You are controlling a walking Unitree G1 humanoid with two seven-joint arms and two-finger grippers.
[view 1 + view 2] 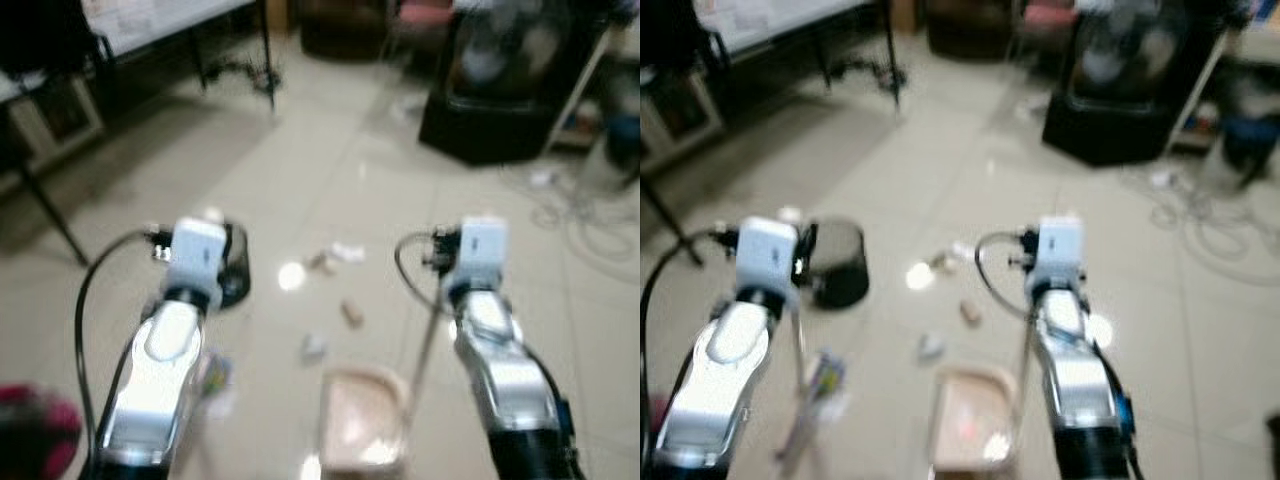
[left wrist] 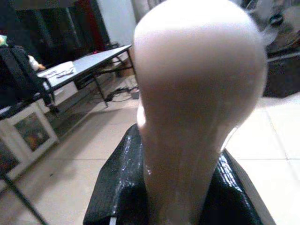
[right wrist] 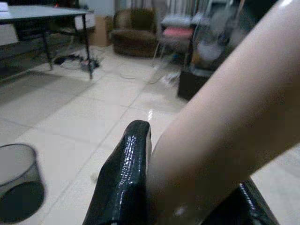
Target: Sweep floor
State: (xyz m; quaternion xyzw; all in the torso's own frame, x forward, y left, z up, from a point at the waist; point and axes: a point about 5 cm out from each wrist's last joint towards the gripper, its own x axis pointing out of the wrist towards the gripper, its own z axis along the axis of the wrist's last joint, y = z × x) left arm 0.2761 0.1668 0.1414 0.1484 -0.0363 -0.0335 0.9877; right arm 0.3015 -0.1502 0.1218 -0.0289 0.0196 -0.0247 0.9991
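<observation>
Right wrist view: right pincer [image 3: 187, 197] clamps the dustpan handle [image 3: 225, 136].

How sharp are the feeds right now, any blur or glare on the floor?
Left and right eye views: motion-blurred throughout, the litter and dustpan soft, with bright glare patches on the tiles. Left wrist view: handle out of focus up close. Right wrist view: handle blurred, background fairly clear.

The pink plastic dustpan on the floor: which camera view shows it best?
The left eye view: the pink plastic dustpan lies whole between both arms, though blurred. The right eye view shows it similarly. The right wrist view shows a pale pink handle.
</observation>
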